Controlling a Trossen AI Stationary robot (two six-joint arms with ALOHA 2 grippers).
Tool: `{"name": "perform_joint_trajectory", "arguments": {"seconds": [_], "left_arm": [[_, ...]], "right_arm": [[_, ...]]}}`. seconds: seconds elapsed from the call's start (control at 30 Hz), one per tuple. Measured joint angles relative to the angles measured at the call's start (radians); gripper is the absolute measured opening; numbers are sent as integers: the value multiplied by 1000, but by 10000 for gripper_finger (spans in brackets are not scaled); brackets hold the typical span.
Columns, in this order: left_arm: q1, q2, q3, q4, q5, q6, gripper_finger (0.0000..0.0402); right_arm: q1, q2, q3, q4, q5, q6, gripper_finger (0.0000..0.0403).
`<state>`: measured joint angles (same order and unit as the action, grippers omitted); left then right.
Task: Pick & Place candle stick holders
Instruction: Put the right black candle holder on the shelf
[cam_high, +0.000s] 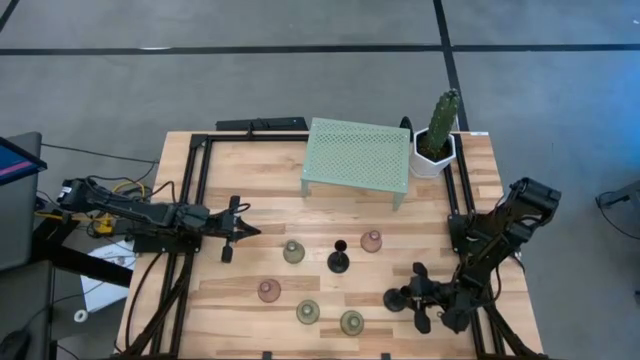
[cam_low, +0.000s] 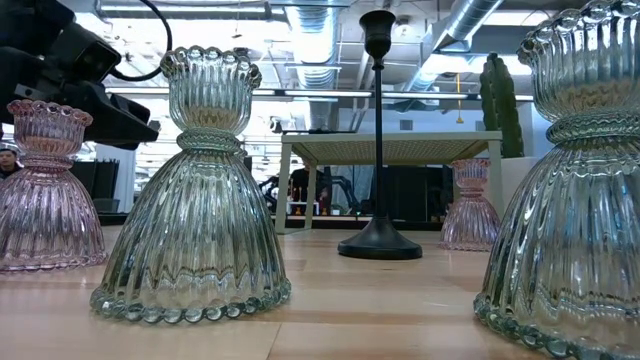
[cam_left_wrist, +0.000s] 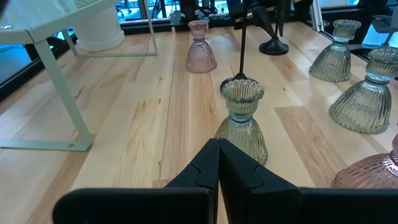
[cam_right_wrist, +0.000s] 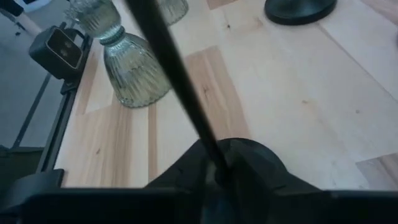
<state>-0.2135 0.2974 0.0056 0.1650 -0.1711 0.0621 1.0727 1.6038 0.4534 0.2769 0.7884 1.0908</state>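
Observation:
Two black thin-stemmed holders: one stands on its round base mid-table (cam_high: 338, 261) (cam_low: 379, 240), and the other (cam_high: 396, 298) is in my right gripper (cam_high: 408, 298) near the table's right front. Three pale green glass holders (cam_high: 293, 252) (cam_high: 307, 312) (cam_high: 351, 322) and two pinkish ones (cam_high: 371, 241) (cam_high: 269, 291) stand on their wide bases. My left gripper (cam_high: 243, 232) is shut and empty, left of the nearest green holder (cam_left_wrist: 242, 121) and pointing at it. My right gripper pinches the black holder's thin stem (cam_right_wrist: 208, 146) between its two fingers. The fingers come slanting down from the table's right and lie across the stem. The holder is roughly upright. Its round base (cam_left_wrist: 273, 45) is at table height; whether it rests on the wood, I cannot tell.
A mint perforated stand (cam_high: 358, 155) and a green cactus in a white pot (cam_high: 437, 135) are at the far edge. Black rails (cam_high: 190, 200) run along both sides of the table. Bare wood lies between the stand and the holders.

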Motion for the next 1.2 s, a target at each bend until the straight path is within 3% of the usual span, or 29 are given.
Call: {"name": "perform_joint_trajectory", "arguments": {"seconds": [0.13, 0.27, 0.73, 0.97, 1.2], "left_arm": [[0, 0, 0, 1, 0, 0, 6], [0, 0, 0, 1, 0, 0, 6], [0, 0, 0, 1, 0, 0, 6], [0, 0, 0, 1, 0, 0, 6], [0, 0, 0, 1, 0, 0, 6]], "right_arm": [[-11, -12, 1, -3, 11, -4, 12], [-18, -50, 8, -28, -19, -24, 11], [-173, -360, 218, -536, -62, -231, 3], [-400, -486, 347, -704, -95, -442, 1], [-768, -525, 467, -709, -257, -686, 1]]}}
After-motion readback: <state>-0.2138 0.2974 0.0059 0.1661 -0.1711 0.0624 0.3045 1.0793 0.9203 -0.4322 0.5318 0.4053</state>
